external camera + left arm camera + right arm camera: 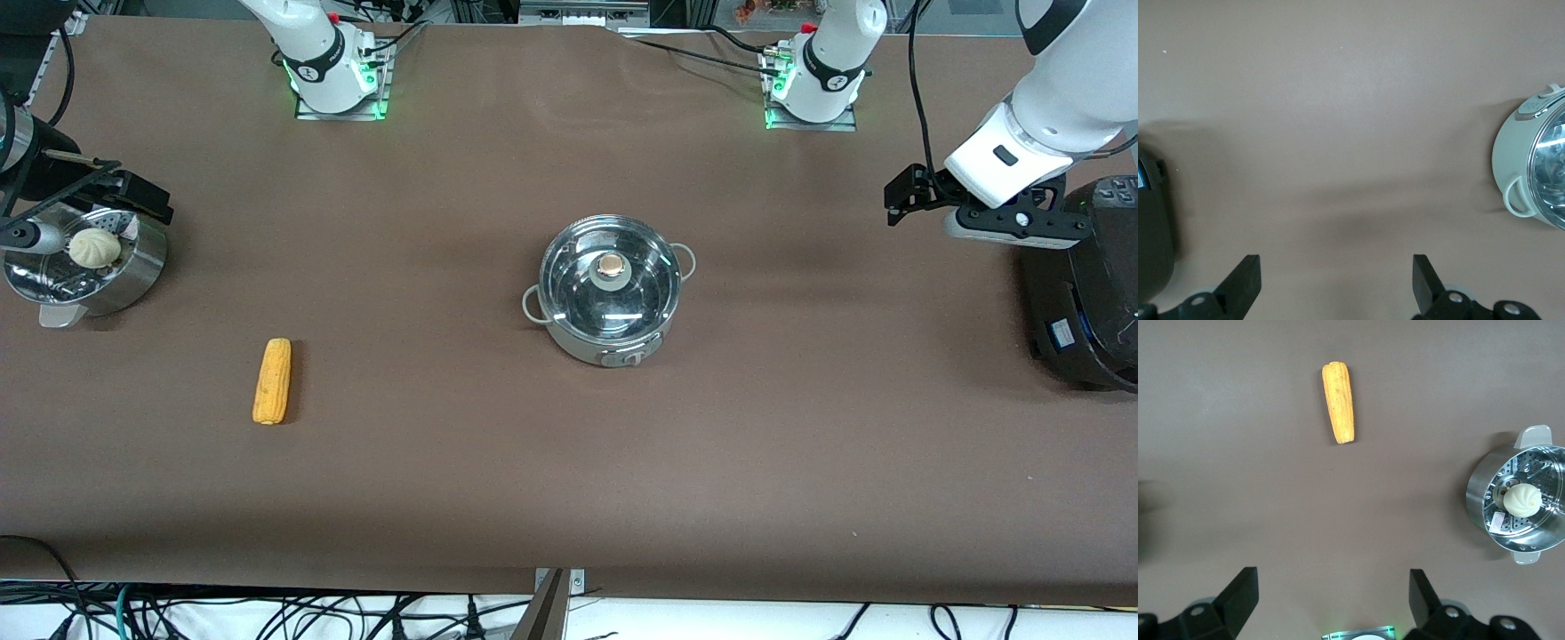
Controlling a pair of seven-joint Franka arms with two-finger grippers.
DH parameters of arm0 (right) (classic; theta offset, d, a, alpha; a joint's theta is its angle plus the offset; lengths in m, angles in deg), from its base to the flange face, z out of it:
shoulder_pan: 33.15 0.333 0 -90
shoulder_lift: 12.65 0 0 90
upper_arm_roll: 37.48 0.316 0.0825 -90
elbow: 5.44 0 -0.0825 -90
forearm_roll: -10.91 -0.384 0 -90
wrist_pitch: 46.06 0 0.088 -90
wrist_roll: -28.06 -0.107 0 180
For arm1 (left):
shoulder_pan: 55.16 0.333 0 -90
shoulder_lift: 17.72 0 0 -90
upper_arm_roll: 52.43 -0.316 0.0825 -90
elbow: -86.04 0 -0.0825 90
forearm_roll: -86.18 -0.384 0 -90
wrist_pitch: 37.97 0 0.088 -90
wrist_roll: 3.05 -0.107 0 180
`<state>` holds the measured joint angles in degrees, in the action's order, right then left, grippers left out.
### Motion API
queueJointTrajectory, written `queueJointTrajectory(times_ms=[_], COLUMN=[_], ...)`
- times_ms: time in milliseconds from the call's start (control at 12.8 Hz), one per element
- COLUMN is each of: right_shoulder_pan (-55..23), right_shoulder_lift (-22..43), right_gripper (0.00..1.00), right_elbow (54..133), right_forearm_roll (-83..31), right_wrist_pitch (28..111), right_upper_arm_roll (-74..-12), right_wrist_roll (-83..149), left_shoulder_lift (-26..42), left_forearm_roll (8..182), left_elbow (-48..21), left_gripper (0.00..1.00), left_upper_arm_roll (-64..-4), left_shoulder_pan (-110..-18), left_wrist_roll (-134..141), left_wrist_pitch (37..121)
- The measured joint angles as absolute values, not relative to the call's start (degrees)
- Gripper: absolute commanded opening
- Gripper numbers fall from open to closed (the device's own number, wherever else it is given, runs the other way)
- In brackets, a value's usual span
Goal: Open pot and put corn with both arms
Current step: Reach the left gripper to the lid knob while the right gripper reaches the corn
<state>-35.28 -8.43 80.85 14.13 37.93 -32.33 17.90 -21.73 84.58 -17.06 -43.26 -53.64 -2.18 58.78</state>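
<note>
The steel pot [609, 293] stands in the middle of the table with its glass lid [578, 284] on and the tan knob [610, 264] on top. Its edge shows in the left wrist view [1518, 160]. The corn [272, 380] lies on the table toward the right arm's end, nearer the front camera than the pot; it also shows in the right wrist view [1339, 401]. My left gripper [907, 196] is open and empty, up over the table beside the black cooker [1337, 280]. My right gripper [124, 191] is open and empty, high over the steamer basket's end [1331, 597].
A perforated steel steamer basket [133, 276] with a pale bun [94, 247] stands at the right arm's end, also in the right wrist view [1485, 513]. A large black cooker [1089, 293] stands at the left arm's end. Brown cloth covers the table.
</note>
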Motion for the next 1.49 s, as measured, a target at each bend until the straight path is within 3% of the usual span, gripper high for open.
queueJointTrajectory(times_ms=[470, 1487], right_shoulder_pan=[-35.27, -35.27], right_shoulder_lift=[-8.38, -8.37], right_gripper=[1.0, 1.0], right_elbow=[80.85, 80.85], right_forearm_roll=[14.13, 14.06], right_wrist_pitch=[37.93, 37.93], right_upper_arm_roll=[-32.33, -32.33], right_wrist_roll=[17.9, 17.9], left_shoulder_lift=[-18.94, -17.82], left_forearm_roll=[84.58, 88.12], left_elbow=[-11.56, -11.03], left_gripper=[1.0, 1.0], left_upper_arm_roll=[-43.28, -41.13], left_shoulder_pan=[-52.03, -53.66], left_wrist_roll=[-2.17, -2.36], left_wrist_pitch=[57.61, 56.07])
